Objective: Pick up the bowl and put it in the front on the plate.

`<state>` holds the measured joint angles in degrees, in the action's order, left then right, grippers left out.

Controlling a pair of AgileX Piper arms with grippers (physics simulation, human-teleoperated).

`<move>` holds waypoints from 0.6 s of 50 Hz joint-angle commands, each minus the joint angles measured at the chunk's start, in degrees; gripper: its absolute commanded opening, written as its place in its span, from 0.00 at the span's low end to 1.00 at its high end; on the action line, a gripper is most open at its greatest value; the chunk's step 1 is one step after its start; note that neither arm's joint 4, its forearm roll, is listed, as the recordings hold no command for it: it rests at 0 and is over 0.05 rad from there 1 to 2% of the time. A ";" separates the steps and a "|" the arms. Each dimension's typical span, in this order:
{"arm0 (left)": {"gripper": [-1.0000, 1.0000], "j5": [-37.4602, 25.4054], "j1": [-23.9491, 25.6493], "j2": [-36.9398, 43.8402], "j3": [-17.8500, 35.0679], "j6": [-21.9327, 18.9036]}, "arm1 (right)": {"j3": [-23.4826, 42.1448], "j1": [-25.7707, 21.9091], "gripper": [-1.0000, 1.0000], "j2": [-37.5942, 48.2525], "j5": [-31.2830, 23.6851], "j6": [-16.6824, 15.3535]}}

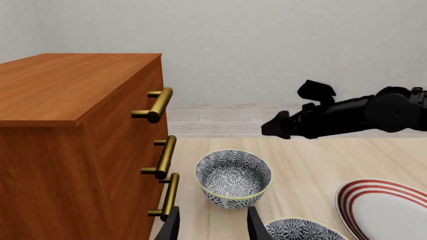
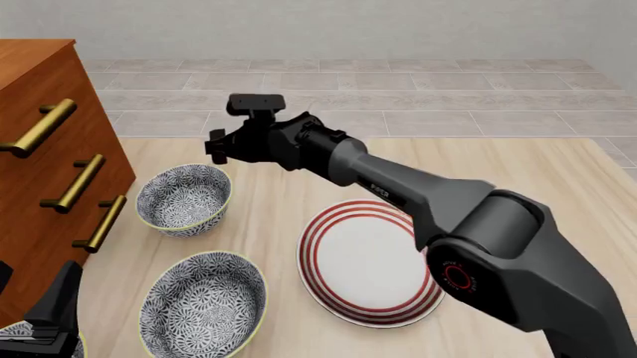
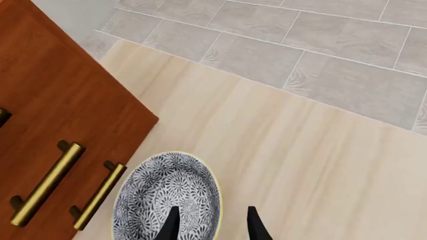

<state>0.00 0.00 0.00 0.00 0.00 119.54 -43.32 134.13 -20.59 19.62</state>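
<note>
1. There were 3 bowls with the same blue-grey flowers, 1 plate (image 2: 321, 224) with 3 red rings, and 2 grippers.
2. The bowl (image 2: 184, 198) stood upright on the table (image 2: 518, 168), left of the plate and farther back, apart from it.
3. A second bowl (image 2: 204, 302) sat just left of the plate, closer to the arms.
4. Only a sliver of a third bowl (image 2: 12, 337) showed, far left of the plate.
5. The right gripper (image 3: 212, 225) hung over the bowl with its fingers apart, 1 over the inside and 1 past the rim. It held nothing.
6. The left gripper (image 1: 212, 227) was low and far left of the plate, fingers apart, with nothing between them.
7. A wooden cabinet (image 2: 40, 82) with 3 gold handles (image 2: 80, 183) stood beside the bowl, on the side away from the plate.
</note>
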 commanded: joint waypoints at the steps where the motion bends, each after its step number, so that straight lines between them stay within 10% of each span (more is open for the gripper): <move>1: 1.00 0.00 0.00 0.00 0.00 0.00 | 1.40 -0.19 1.00 2.43 0.61 1.54; 30: 1.00 0.00 0.00 0.00 0.00 0.00 | 7.39 -0.99 1.00 9.02 -0.74 3.10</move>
<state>0.00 0.00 0.00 0.00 0.00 124.55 -44.29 140.92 -20.57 22.42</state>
